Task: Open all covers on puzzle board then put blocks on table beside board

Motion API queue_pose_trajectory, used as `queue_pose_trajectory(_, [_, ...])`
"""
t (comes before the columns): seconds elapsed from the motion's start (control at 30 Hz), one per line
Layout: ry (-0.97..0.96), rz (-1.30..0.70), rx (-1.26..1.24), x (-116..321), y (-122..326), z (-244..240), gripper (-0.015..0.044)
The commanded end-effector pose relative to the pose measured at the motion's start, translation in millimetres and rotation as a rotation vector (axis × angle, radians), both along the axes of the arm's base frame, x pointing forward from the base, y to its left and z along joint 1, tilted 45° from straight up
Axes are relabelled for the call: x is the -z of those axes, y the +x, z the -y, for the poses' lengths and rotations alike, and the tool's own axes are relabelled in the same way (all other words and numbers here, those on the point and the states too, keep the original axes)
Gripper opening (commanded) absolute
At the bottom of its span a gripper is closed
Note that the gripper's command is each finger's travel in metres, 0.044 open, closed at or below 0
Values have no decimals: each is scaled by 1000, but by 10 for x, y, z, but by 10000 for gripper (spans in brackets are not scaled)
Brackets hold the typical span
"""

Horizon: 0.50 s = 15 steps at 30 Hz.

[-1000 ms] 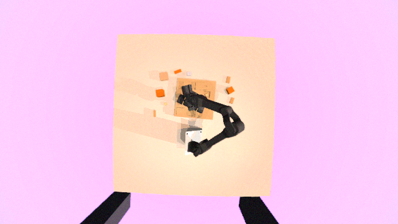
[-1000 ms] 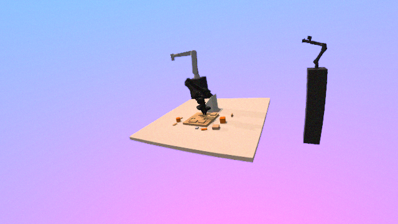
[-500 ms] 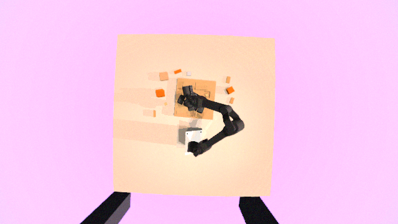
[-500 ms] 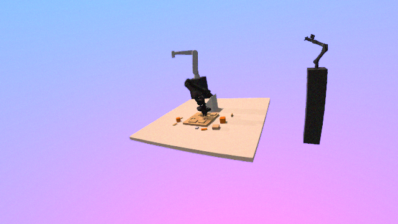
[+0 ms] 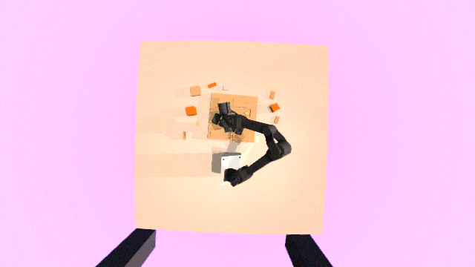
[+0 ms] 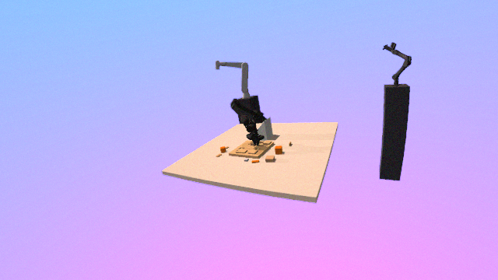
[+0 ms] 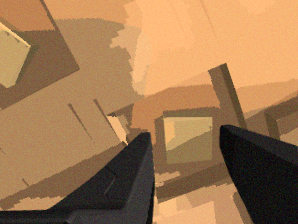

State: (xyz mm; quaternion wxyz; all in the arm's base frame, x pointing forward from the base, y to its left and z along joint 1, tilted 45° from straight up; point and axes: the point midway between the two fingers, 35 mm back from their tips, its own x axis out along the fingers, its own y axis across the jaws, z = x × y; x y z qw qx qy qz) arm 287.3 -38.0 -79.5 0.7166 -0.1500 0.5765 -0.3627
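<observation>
The wooden puzzle board lies on the table, partly hidden under the arm. My gripper is open and low over the board; in the top view its fingertips are hidden. A pale yellow block sits in a square well between and beyond the fingertips, not gripped. A second pale yellow block lies in a recess at the upper left. A raised bar stands right of the nearer well. A small yellow block rests on the table left of the board. Cover positions under the arm are unclear.
Left of the board are an orange block and a tan block. A flat orange piece and a grey piece lie behind it. Another orange block lies right, between two small tan pieces.
</observation>
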Motion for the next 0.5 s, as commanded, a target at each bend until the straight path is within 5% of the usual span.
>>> queue_pose_trajectory(0.0, [-8,-9,2,31,-25,53,144])
queue_pose_trajectory(0.47, [-1,-1,1,30,-1,33,84])
